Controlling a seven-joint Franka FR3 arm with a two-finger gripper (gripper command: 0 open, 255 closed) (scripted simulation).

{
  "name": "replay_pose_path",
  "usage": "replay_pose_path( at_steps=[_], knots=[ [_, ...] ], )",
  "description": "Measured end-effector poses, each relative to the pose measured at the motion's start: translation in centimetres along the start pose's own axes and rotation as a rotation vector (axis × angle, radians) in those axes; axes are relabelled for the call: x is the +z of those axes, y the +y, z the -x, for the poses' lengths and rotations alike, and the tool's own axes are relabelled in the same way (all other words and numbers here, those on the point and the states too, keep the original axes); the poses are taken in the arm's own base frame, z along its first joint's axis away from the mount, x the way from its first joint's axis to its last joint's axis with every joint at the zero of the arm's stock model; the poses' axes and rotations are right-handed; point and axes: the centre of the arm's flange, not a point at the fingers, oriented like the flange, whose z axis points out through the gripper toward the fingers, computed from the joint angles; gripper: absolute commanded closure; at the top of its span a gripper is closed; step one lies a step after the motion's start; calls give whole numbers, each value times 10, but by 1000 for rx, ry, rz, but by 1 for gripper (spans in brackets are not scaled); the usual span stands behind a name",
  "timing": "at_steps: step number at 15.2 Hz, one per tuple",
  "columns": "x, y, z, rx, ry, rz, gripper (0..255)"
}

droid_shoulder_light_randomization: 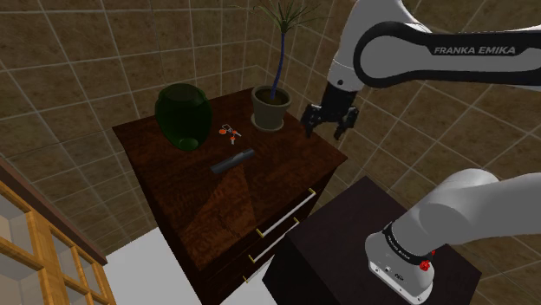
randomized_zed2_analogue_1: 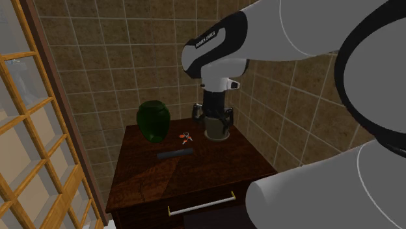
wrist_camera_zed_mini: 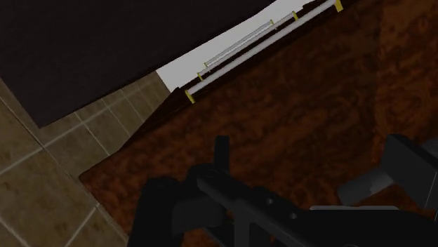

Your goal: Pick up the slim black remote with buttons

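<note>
Item: slim black remote (droid_shoulder_light_randomization: 232, 161), lying flat near the middle of the dark wooden dresser top (droid_shoulder_light_randomization: 195, 217), apart from the green vase (droid_shoulder_light_randomization: 184, 114), the potted plant (droid_shoulder_light_randomization: 271, 106) and a small orange-red trinket (droid_shoulder_light_randomization: 228, 133). Long axis: runs from the shoulder view's lower left up to its right, nearly level in the second exterior view. Gripper (droid_shoulder_light_randomization: 329, 130): raised above the dresser's corner just beside the plant pot, jaws spread, holding nothing. Bearing: the remote lies well apart from it, down and toward the shoulder view's left; the approach probably needs a wrist turn to close across the narrow width.
</note>
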Motion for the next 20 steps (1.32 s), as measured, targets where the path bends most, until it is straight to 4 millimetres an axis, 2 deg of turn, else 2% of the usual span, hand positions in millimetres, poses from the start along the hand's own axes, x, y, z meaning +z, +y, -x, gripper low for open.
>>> replay_pose_path(
  at_steps=[8, 14, 20],
  knots=[
    [61, -73, -25, 293, -28, -47, 0],
    [106, -122, -57, 512, -48, -83, 0],
    [148, -166, -101, 732, -70, -120, 0]
  ],
)
